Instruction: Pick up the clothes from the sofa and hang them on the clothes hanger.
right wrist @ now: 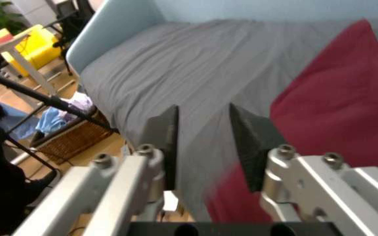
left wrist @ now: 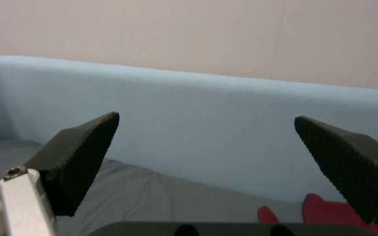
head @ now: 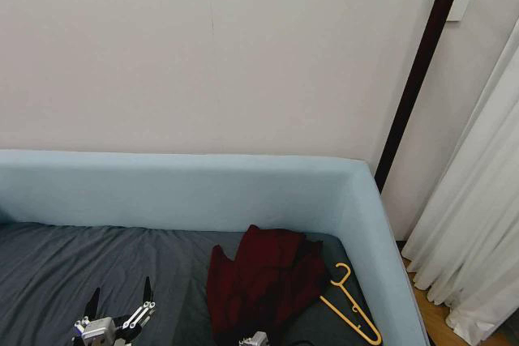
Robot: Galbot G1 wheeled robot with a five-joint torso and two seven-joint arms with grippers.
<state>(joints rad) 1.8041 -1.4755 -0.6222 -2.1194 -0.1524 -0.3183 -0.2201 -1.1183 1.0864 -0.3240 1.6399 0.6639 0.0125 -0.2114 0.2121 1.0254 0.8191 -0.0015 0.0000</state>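
Left hand [head: 121, 289]: low over the grey seat of the sofa [head: 178, 192], fingers spread wide, released, nothing between them. The pale blue backrest stands ahead of it.

Right hand [right wrist: 202, 115]: over the front of the seat, fingers [right wrist: 166, 142] a narrow gap apart, grasping nothing; grey seat cover shows through the gap. Whether it touches the cloth cannot be told.

Dark red garment [head: 263, 277]: crumpled on the seat, just ahead of the right hand and off to the right of the left hand, well apart from the latter. In the right wrist view its edge runs under one finger. A corner of it shows past the left hand's far finger in the left wrist view.

Yellow hanger [head: 350, 305]: flat on the seat, just beside the garment on the side away from the left hand, hook toward the backrest, near the sofa's armrest.

Black clothes rack post [head: 418, 70]: upright beyond the armrest, well apart from both hands. White curtain [head: 478, 224] hangs beside it.
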